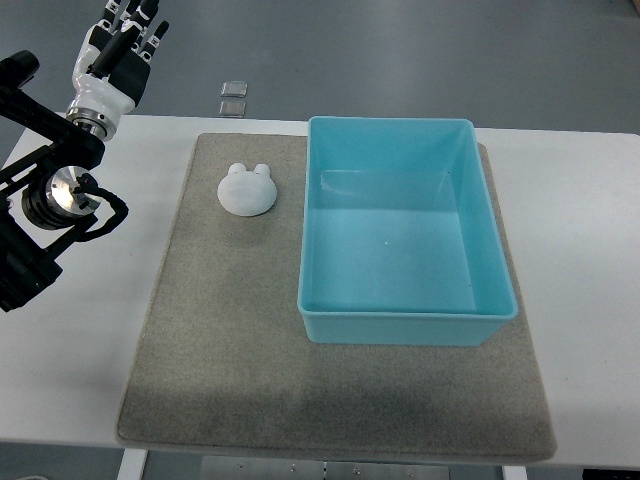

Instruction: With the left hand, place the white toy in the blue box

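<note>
On the grey mat [250, 380] that covers most of the white worktop [590, 250], the white toy [246, 188] sits near the far left corner, flat on the mat, its two small ear bumps pointing away from the robot. Just to its right, apart from it, stands the blue box [405, 328], open-topped and with nothing in it. Nothing lies between toy and box.

The left hand [125, 40] is up at the far left corner of the view, past the worktop's far edge, well apart from the toy. Its fingers point away from the robot, look loosely extended rather than curled, and hold nothing; part of the hand is cut off by the top edge, so the fingertips can't be checked. The black arm links [50, 200] run down the left edge. Right arm is not in view.

Step in hand, as a judgement: pre-grasp, the reach has not started. Toy untouched, box unfilled, so the task is at its very beginning.

Next move calls for: bring the hand in over the mat toward the toy, turn the palm down, keep the fingers spread enough to straddle the rounded body, then descend and close. The toy is low and domed, so a grip from above around its sides looks likelier to hold than a pinch at the ears. After that, lift clear of the box's near-left wall, carry right, release over the floor of the box.

Two small square tiles [234, 98] on the floor beyond the worktop are not in play.
</note>
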You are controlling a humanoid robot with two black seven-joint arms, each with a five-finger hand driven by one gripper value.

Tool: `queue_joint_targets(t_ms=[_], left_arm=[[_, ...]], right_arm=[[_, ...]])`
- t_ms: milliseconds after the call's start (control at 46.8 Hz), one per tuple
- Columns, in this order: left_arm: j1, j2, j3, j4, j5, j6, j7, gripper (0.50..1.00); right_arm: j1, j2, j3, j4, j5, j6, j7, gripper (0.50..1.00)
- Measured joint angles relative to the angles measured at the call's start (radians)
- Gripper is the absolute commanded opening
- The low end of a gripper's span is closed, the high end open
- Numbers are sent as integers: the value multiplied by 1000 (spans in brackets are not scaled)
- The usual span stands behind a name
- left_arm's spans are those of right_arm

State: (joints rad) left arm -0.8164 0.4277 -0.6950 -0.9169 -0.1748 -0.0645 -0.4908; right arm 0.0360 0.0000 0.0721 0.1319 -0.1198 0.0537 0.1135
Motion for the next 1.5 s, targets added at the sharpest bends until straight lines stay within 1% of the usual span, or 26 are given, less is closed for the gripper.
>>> queue_joint_targets(t_ms=[342,1496], left_arm=[[-7,0,29,31,0,14,-8,996],[-12,-1,27,29,0,13,-8,996]], right_arm=[[-1,0,0,0,0,0,0,936],[-1,0,0,0,0,0,0,936]])
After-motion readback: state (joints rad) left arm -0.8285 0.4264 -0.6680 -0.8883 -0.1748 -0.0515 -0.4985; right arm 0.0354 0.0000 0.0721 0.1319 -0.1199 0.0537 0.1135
